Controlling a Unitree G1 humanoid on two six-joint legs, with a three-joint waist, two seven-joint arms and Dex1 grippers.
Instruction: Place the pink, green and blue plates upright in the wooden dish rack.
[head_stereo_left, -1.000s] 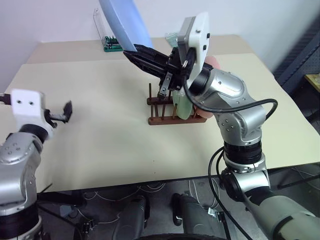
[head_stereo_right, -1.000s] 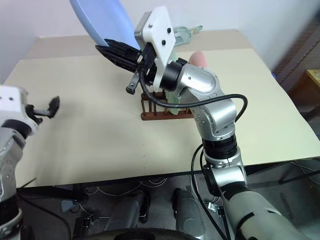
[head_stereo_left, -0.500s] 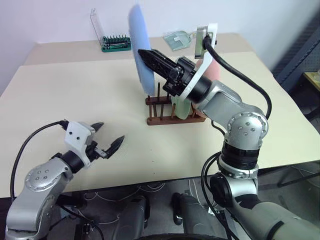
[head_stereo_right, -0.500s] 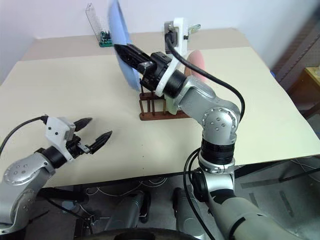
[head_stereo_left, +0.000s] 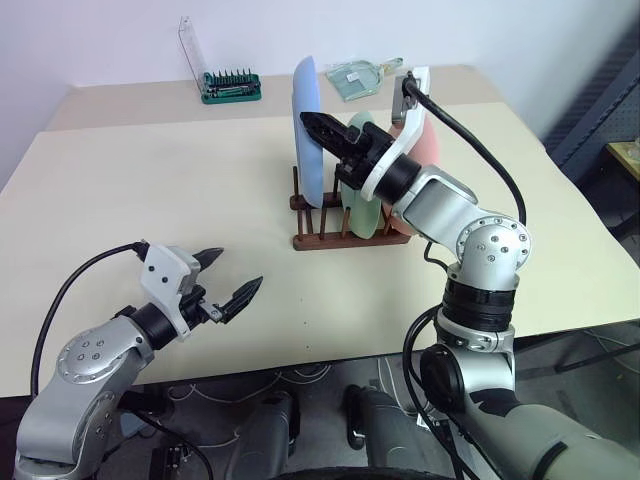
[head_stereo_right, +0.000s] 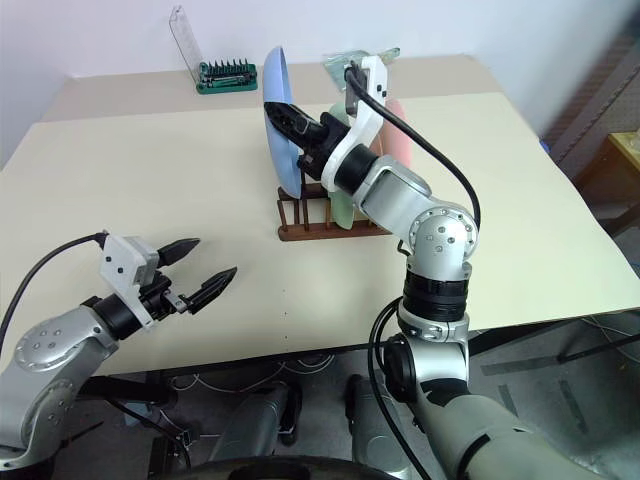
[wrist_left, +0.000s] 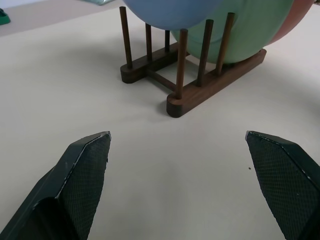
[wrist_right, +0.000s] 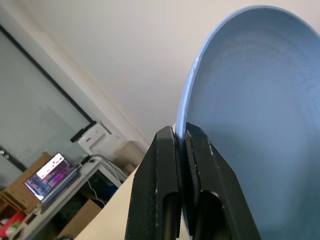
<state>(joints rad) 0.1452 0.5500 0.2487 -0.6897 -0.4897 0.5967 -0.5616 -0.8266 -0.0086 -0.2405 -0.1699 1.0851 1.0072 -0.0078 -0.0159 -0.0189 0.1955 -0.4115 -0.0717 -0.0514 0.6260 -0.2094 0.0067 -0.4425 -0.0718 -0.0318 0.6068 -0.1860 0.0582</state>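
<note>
My right gripper (head_stereo_left: 312, 122) is shut on the rim of the blue plate (head_stereo_left: 307, 130), holding it upright on edge over the left end of the wooden dish rack (head_stereo_left: 320, 238). The plate's lower edge hangs among the pegs. The right wrist view shows both fingers (wrist_right: 162, 165) pinching the blue plate (wrist_right: 240, 100). A green plate (head_stereo_left: 360, 205) and a pink plate (head_stereo_left: 428, 140) stand upright in the rack to the blue one's right. My left gripper (head_stereo_left: 236, 272) is open and empty, low over the table's front left and pointing at the rack (wrist_left: 200, 92).
A green bit case (head_stereo_left: 232, 86) with its clear lid raised sits at the table's far edge. Farther to the right lies a pale green dustpan in clear wrapping. Bare table (head_stereo_left: 150, 180) stretches left of the rack and in front of it.
The right gripper rolled the blue plate from tilted overhead to upright and lowered it onto the rack's left end. The left arm swung right and down, still open.
</note>
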